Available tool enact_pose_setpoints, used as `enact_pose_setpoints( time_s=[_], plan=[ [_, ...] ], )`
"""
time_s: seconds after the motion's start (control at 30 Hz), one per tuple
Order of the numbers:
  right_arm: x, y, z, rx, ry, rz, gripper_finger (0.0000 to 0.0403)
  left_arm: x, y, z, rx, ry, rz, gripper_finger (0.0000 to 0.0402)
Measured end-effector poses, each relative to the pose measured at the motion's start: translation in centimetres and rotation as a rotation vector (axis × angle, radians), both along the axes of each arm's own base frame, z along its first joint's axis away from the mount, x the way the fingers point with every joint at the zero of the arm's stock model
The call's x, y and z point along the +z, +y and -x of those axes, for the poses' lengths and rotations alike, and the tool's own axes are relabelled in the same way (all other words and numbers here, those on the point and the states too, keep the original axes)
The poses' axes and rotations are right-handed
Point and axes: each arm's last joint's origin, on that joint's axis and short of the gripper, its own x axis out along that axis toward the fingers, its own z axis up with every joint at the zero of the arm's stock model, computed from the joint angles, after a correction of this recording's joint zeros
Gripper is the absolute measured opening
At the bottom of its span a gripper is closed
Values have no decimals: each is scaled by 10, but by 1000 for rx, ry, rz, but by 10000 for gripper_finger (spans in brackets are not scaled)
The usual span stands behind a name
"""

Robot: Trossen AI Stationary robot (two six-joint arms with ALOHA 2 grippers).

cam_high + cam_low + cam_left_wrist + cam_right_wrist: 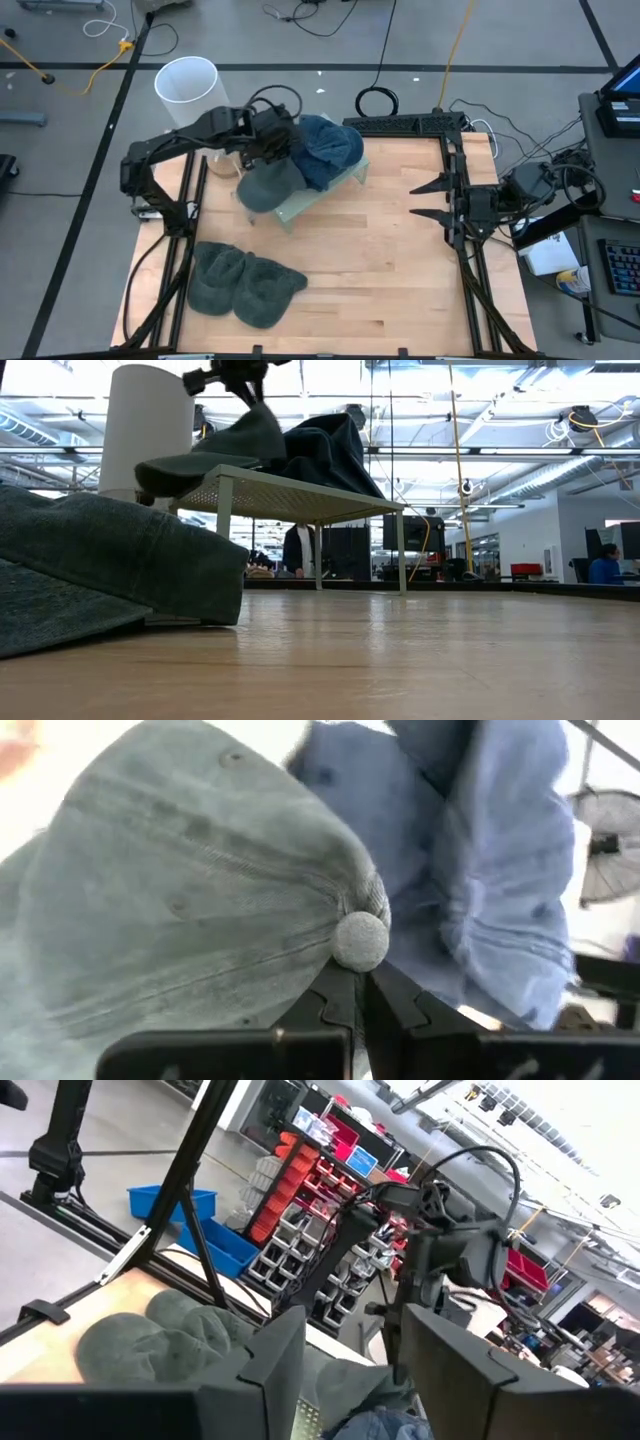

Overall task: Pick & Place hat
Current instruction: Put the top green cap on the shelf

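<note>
A grey-green cap (pixel 268 185) lies on a small pale green perforated rack (pixel 322 195), its brim (pixel 170 470) reaching past the rack's edge. A blue cap (pixel 325 150) sits beside it on the rack, toward the far right. My left gripper (pixel 272 140) is over the grey-green cap's crown, shut on it; the low view shows this gripper (pixel 240 380) coming from above. Two more grey-green caps (pixel 245 280) lie on the table near the left corner. My right gripper (pixel 425 198) waits open at the table's right side. My left gripper (pixel 360 1010) pinches the grey-green cap at the top of its crown, right by the round button (pixel 360 940), between its two fingertips. The fingers come from above, pointing down. The crown cloth (pixel 255 415) is pulled up into a peak while the cap's body still rests on the rack.
A white cylinder (pixel 187 85) stands beyond the table's far left corner. Black frame rails (pixel 455 170) run along the table's left and right sides. The bare wooden top (pixel 370 270) spreads between the rack and the near edge. Cables and equipment (pixel 560 200) crowd the right.
</note>
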Motion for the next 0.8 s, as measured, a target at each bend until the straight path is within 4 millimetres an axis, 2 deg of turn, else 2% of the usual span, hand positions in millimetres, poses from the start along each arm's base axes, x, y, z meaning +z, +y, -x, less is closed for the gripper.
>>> enact_pose_setpoints(
  time_s=[0.17,0.4,0.67,0.8],
  plan=[
    [0,0,0,-1,0,1,160,-6,3,-12,-29,-20,-2,3],
    [0,0,0,-1,1,-7,160,-9,6,-14,-22,0,3,7],
    [0,0,0,1,2,-8,155,-24,6,-26,-40,56,2,4],
    [0,0,0,1,2,-8,155,-27,8,-31,-47,60,-26,28]
  ],
)
